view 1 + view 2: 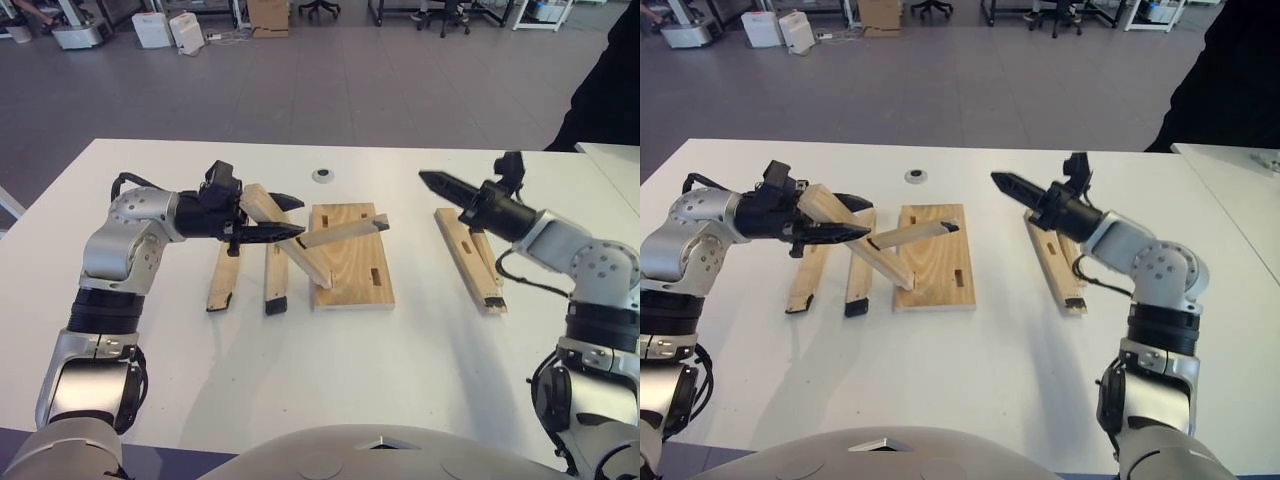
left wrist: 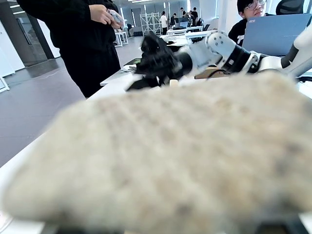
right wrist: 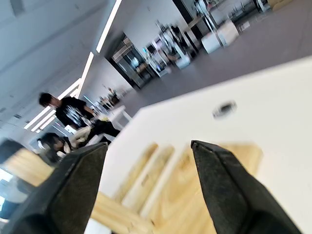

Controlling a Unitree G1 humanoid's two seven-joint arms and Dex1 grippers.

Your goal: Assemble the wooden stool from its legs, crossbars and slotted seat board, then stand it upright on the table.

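Observation:
The slotted seat board (image 1: 356, 274) lies flat at the table's middle. My left gripper (image 1: 283, 216) is shut on a wooden leg (image 1: 300, 250), which slants down to the board's left edge. A crossbar (image 1: 345, 232) sticks out of that leg, over the board. The held wood (image 2: 185, 156) looms blurred and close in the left wrist view. Two more legs (image 1: 225, 272) (image 1: 275, 272) lie side by side left of the board. Right of the board lies another pair of wooden pieces (image 1: 468, 255). My right gripper (image 1: 435, 182) hovers above them, open with nothing between its fingers (image 3: 229, 195).
A small round dark object (image 1: 323, 175) sits on the white table (image 1: 400, 380) behind the seat board. A person in black stands beyond the table's right end (image 1: 610, 90). The front half of the table is bare.

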